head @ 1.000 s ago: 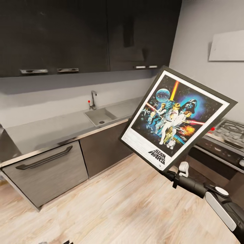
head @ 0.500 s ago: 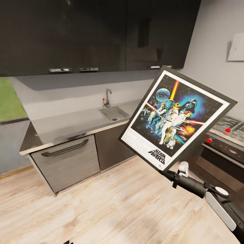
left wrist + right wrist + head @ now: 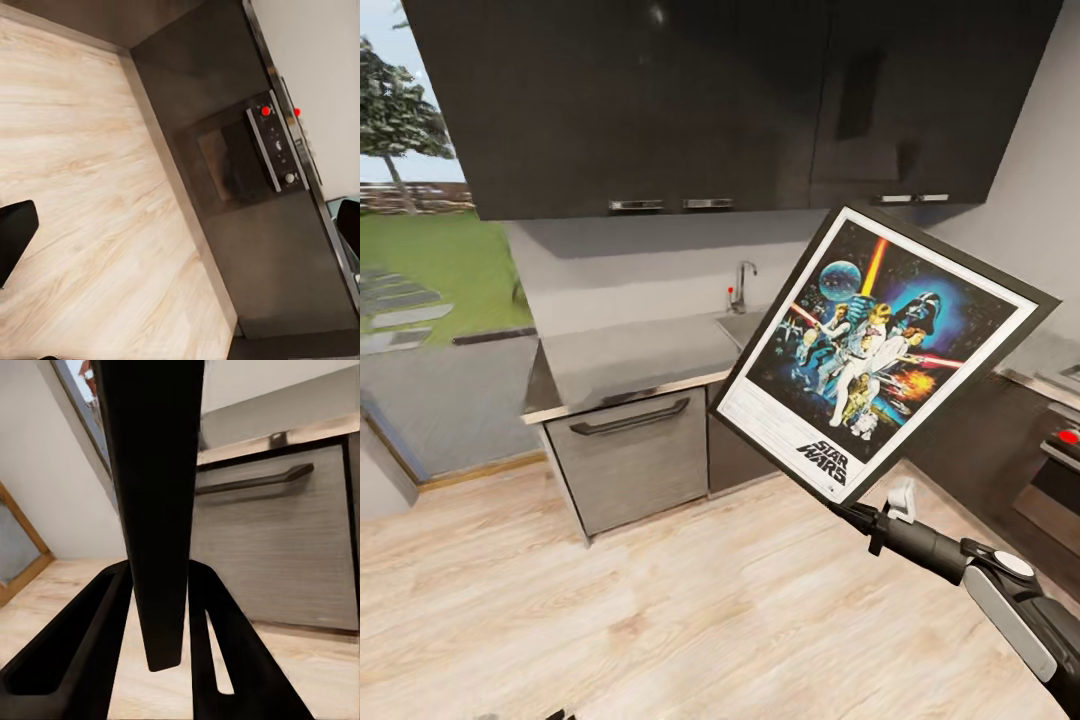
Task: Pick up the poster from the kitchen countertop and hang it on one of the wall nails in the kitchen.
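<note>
My right gripper (image 3: 855, 510) is shut on the lower corner of the poster (image 3: 880, 350), a black-framed Star Wars print tilted in the air in front of me. Close up in the right wrist view, the poster's dark frame edge (image 3: 157, 510) stands clamped between the two fingers (image 3: 90, 645). The light grey kitchen countertop (image 3: 625, 360) runs behind the poster, above dark cabinet fronts. In the left wrist view my left gripper (image 3: 180, 232) is open over the wooden floor, its fingertips (image 3: 15, 236) far apart with nothing between them. The wall nails are out of view.
Dark wall cabinets (image 3: 710, 100) hang over the counter, with a tap (image 3: 740, 285) by the sink. A large window (image 3: 430, 240) at the left looks onto a lawn. The oven (image 3: 247, 161) sits in the cabinet run at the right. A wooden floor (image 3: 660, 600) spreads in front.
The camera has swung to the left: counter, sink and cabinets slid right in the picture and the window came into view. The poster stays in my right gripper at the same tilt.
</note>
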